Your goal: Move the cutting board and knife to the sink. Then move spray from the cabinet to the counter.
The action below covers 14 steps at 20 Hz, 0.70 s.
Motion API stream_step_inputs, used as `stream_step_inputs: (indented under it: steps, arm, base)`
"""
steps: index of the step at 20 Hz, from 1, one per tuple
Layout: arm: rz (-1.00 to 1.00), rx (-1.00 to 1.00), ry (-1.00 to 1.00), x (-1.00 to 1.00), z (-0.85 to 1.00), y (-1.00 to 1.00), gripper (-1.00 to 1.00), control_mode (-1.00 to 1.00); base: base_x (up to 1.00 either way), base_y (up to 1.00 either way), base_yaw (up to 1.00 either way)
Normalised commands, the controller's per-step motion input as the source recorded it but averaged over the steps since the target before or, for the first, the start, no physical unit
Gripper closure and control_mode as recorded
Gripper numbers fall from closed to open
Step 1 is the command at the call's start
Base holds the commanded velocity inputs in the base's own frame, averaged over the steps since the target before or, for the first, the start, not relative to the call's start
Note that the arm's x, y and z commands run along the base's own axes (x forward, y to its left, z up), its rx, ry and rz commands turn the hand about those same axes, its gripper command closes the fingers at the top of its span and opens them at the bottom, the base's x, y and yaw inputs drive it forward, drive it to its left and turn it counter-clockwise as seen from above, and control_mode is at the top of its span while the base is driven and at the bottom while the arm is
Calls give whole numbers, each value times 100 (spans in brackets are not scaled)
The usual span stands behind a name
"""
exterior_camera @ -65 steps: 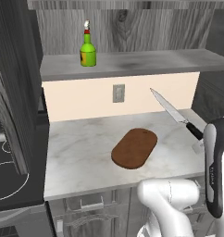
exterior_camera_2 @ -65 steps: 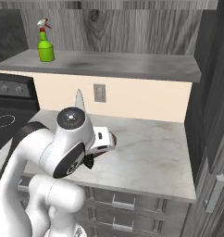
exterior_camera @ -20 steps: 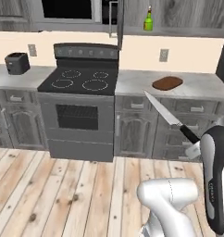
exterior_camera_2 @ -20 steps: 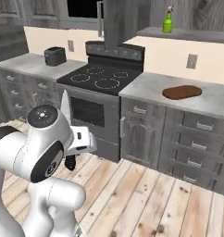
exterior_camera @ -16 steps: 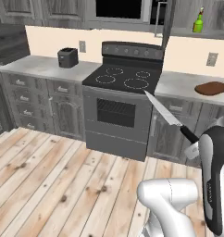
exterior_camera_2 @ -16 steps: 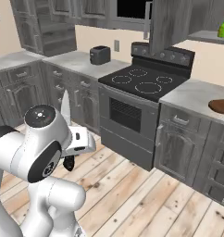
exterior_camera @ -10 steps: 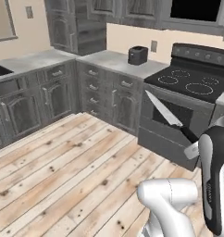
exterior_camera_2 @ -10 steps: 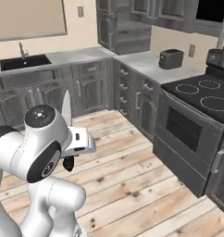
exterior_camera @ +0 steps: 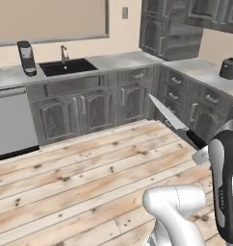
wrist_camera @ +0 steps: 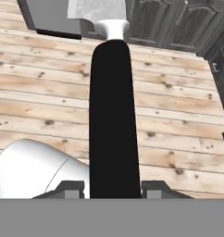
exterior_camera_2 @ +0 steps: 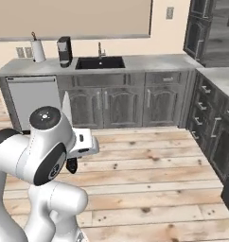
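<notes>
Since approx 3 s ago the whole scene has swung round: the base drove away from the counter with the board and the shelf with the spray, past the stove, and both base views now face the sink wall across bare plank floor. That's the camera moving, not the things.

Nearest first: my gripper (wrist_camera: 113, 187) is clamped on the knife (exterior_camera: 175, 123). In the hand view the black handle runs straight up from between my fingertips (wrist_camera: 70, 187), w/ the grey blade beyond it. In the left base view the blade points up and away toward the cupboards, well above the floor. In the right base view the blade tip sticks up behind my wrist.

Further off, across the floor, is the sink (exterior_camera_2: 100, 62), a dark basin set in the marble-look counter (exterior_camera_2: 149, 60), w/ a tap (exterior_camera_2: 100, 48) at its back edge. As far as I can tell the basin has nothing in it, though the angle is shallow so I can't see its bottom properly. A dark coffee maker (exterior_camera_2: 65, 51) and a paper-towel roll (exterior_camera_2: 38, 50) stand on the counter beside the sink; below them is a light dishwasher front (exterior_camera_2: 33, 101).

Progress, my judgement: early. Knife is picked up and in transit, not yet delivered. Still to do: close the gap to the sink, drop the knife in, then fetch the board, then the spray from cabinet to counter.
</notes>
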Motion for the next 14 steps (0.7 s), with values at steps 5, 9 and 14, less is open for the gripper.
stream_step_inputs:
  steps: [5, 9, 14]
  arm:
    - [0, 0, 0, 0, 0, 0, 100, 100]
    - [0, 0, 0, 0, 0, 0, 100, 100]
    - [0, 0, 0, 0, 0, 0, 100, 100]
  base:
    - [100, -1, 14]
    - [100, -9, 12]
    - [100, -21, 15]
